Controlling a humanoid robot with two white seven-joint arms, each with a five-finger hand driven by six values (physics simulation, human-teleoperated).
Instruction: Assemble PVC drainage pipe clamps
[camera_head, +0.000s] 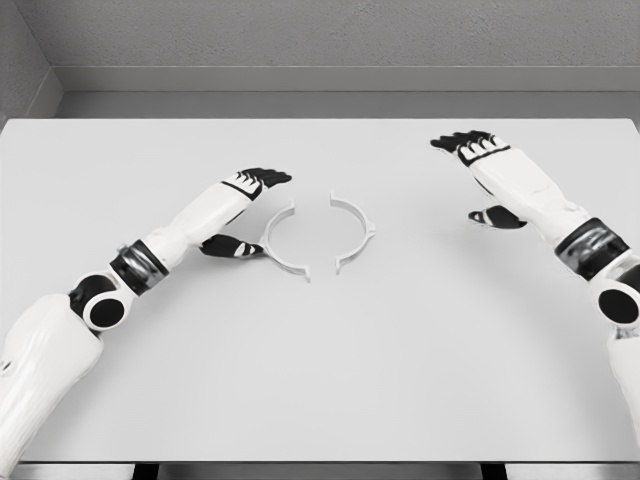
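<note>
Where the pale grey tabletop (320, 380) is widest, two thin white half-ring plastic clamp pieces lie flat near centre, the left half (283, 243) and right half (353, 232) facing each other across small gaps, flanged tabs at their ends. Left hand (245, 205) rests beside the left half, fingers relaxed, holding nothing. Right hand (490, 175) sits well apart, fingers spread.

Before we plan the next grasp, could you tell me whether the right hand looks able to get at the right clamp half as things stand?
Probably yes. The right hand hovers open off to the side of the right clamp half, and the stretch of table between them is bare. The left hand sits by the left clamp half, out of the way.
</note>
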